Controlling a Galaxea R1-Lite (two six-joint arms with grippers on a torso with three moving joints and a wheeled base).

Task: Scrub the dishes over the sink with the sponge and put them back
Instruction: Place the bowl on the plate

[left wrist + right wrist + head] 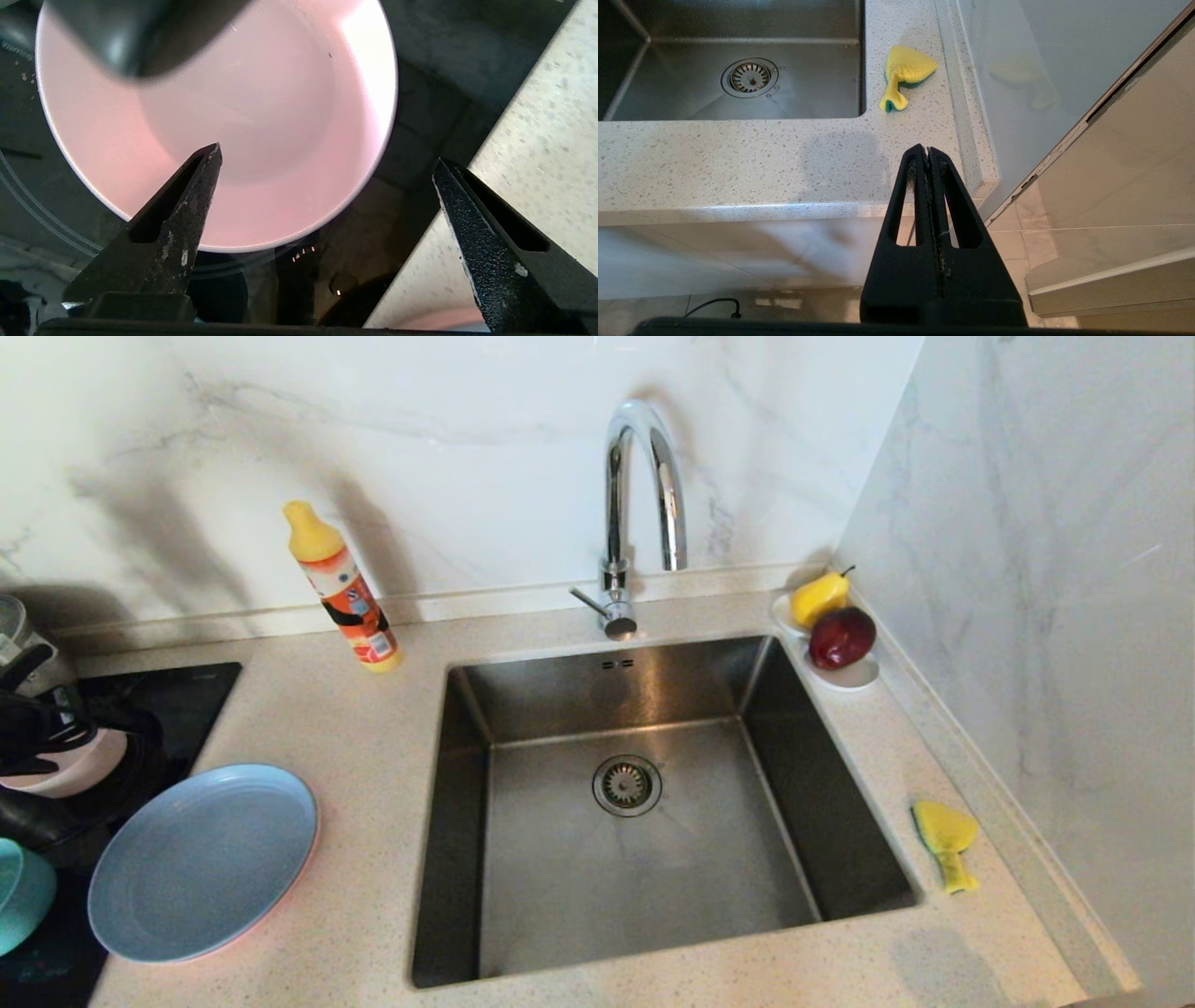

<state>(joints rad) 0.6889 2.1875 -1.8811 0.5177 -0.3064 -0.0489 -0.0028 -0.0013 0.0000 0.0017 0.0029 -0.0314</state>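
Note:
My left gripper stands open at the far left over the black cooktop. It straddles the rim of the pale pink bowl without touching it: one finger is over the bowl's inside, the other outside. In the head view this gripper hangs above the bowl. The grey-blue plate lies on the counter with a pink rim under it. The teal bowl sits at the left edge. The yellow sponge lies bent, right of the sink. My right gripper is shut and empty before the counter's front edge.
The chrome faucet arches over the sink's back. An orange soap bottle stands behind the plate. A white dish with a pear and a red apple sits in the back right corner. A steel pot stands beside the left gripper.

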